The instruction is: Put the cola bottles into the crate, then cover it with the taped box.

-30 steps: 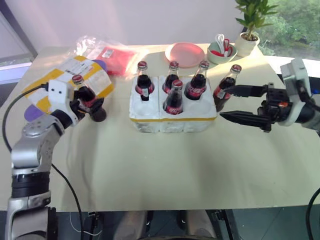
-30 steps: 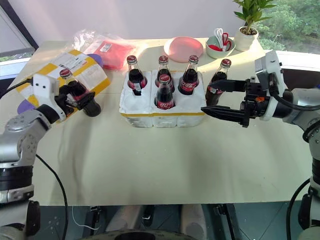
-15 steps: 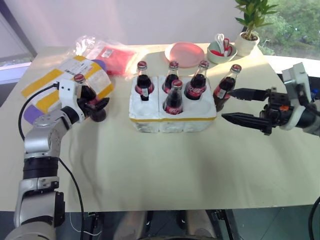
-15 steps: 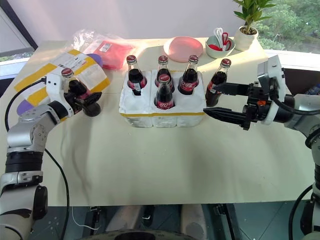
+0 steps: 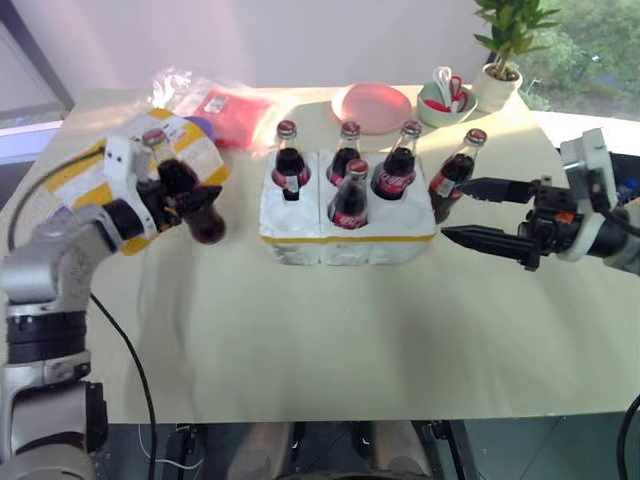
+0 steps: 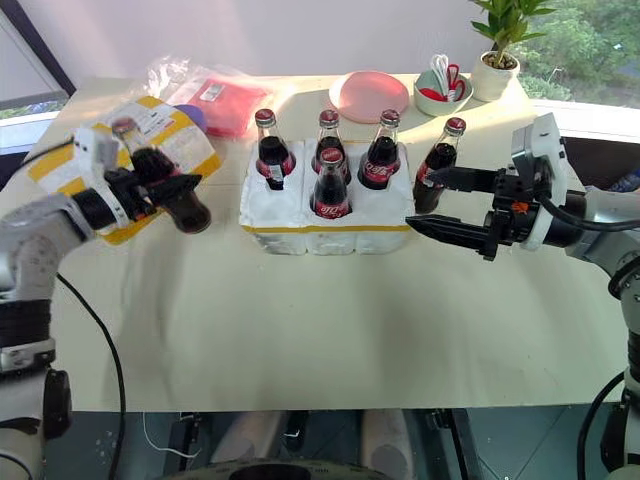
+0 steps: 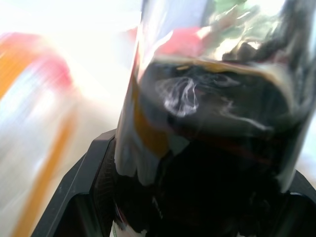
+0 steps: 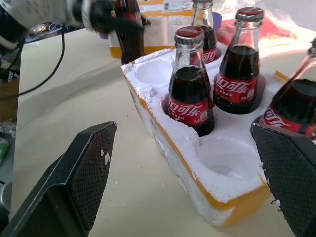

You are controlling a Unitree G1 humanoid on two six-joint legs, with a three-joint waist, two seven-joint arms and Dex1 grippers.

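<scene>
My left tool point(image 5: 190, 200) was clamped on a cola bottle point(image 5: 188, 192), holding it tilted above the worktop point(image 5: 300, 330), well off to the left of the crate point(image 5: 345, 235). In my left wrist view the glass was close up, dark cola with pale foam streaks on its surface. The bottle's red cap leaned back over the taped box point(image 5: 100, 170), a white foam box with wide yellow strips and a paper label, lying left of the crate.

The crate was a white foam block with a thin yellow band round its sides. Four cola bottles point(image 5: 348, 195) stood upright in it, three along the far row and one in the middle well of the near row; each had a red cap and a red-and-white label. The two near corner wells were empty. A sixth bottle point(image 5: 448, 185) stood on the worktop just beside the crate's right end.

My right tool point(image 5: 470, 212) hung wide open and held nothing, level, its fingers pointing at the crate's right end, near that sixth bottle.
</scene>
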